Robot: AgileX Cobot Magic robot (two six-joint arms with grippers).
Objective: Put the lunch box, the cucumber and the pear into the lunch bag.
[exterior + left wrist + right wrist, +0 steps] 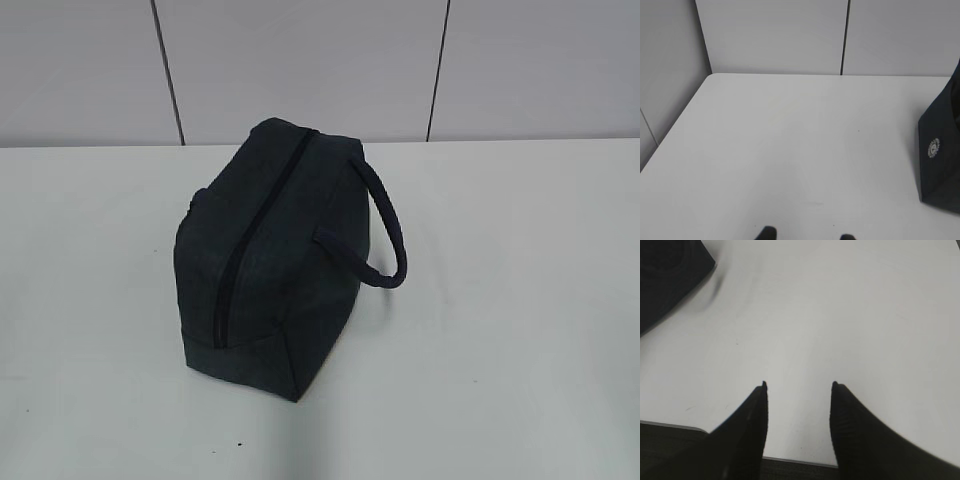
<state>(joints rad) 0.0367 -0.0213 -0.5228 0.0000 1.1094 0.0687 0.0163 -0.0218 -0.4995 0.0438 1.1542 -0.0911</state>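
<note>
Right gripper [798,386] at frame bottom, jaws apart, empty. Left gripper [805,235] likewise. Zipped lunch bag [270,260] mid-frame on white table [520,300].

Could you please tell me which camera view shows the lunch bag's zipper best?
The exterior view: the whole lunch bag is visible, its zipper running along the top. The left wrist view shows only an end panel at its right edge, the right wrist view only a dark corner.

Ext cam slants down on lunch bag [265,260]; both wrist cams low, catch bag edge
</note>
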